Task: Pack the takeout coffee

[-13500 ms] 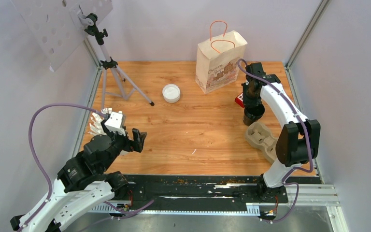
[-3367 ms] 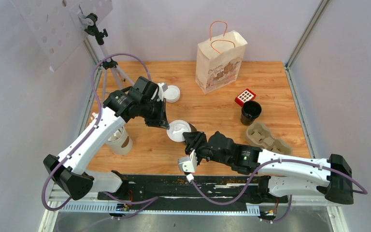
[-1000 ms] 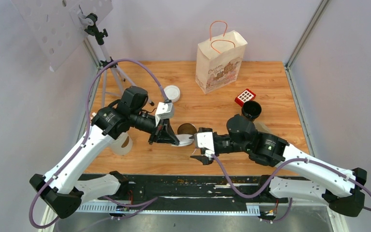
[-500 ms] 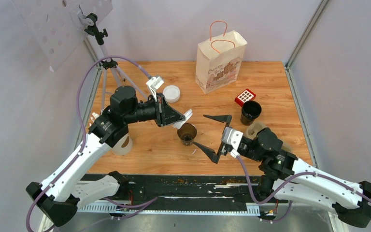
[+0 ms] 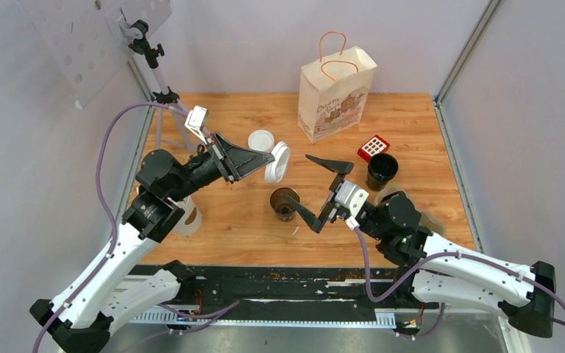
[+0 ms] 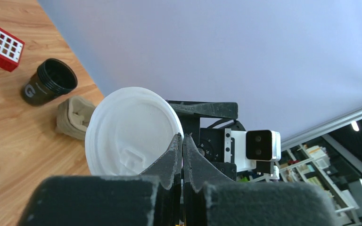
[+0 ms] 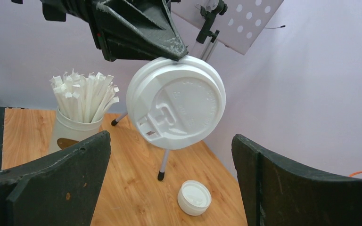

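Observation:
One takeout coffee cup (image 5: 285, 204), dark brown, stands lidless on the table's middle. Its white sip lid (image 5: 276, 162) hangs in the air behind it. My left gripper (image 5: 268, 157) is shut on the lid's rim (image 6: 132, 132), pinching its top edge (image 7: 176, 108). My right gripper (image 5: 318, 189) is open just right of the cup, raised and facing the lid, with nothing between its fingers (image 7: 171, 141). A second dark cup (image 5: 382, 170), also lidless, stands at the right (image 6: 49, 87).
A paper bag (image 5: 335, 95) stands at the back. A red box (image 5: 374, 147) sits beside the second cup. A cardboard cup carrier (image 6: 75, 117) lies on the right. A stack of lids (image 5: 261, 142), a tripod (image 5: 173, 110) and a cup of straws (image 7: 75, 122) stand on the left.
My left gripper took the lid from my right gripper and carried it up and back. My right gripper opened, let go of the lid and drew back to the right.

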### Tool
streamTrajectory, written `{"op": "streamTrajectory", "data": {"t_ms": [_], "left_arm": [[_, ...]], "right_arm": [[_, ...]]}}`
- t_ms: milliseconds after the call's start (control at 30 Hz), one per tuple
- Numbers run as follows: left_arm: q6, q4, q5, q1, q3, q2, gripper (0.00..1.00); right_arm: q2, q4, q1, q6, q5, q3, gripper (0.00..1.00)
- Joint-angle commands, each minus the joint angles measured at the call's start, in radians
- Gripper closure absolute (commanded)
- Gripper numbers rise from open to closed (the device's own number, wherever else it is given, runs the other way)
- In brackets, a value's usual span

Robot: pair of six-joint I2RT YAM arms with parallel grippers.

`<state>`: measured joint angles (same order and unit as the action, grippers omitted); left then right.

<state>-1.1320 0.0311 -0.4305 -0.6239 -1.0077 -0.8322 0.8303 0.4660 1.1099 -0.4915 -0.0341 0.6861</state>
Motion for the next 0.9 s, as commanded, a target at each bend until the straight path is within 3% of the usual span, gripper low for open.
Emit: {"op": "streamTrajectory", "data": {"t_ms": [0, 667, 867], "left_arm": [[-0.100, 0.082, 0.016, 0.000, 0.028, 0.009, 1.00], [-0.072, 0.074, -0.074, -0.002, 0.037, 0.009, 1.00], [-0.065, 0.065, -0.108, -0.002, 0.021, 0.001, 1.00]], "right_arm": [[0.013, 0.100, 0.002, 0.034, 0.004, 0.023, 0.00], [0.097, 0.075, 0.001, 0.056, 0.008, 0.069, 0.04], [0.099, 0.029, -0.002, 0.057, -0.024, 0.082, 0.00]]}}
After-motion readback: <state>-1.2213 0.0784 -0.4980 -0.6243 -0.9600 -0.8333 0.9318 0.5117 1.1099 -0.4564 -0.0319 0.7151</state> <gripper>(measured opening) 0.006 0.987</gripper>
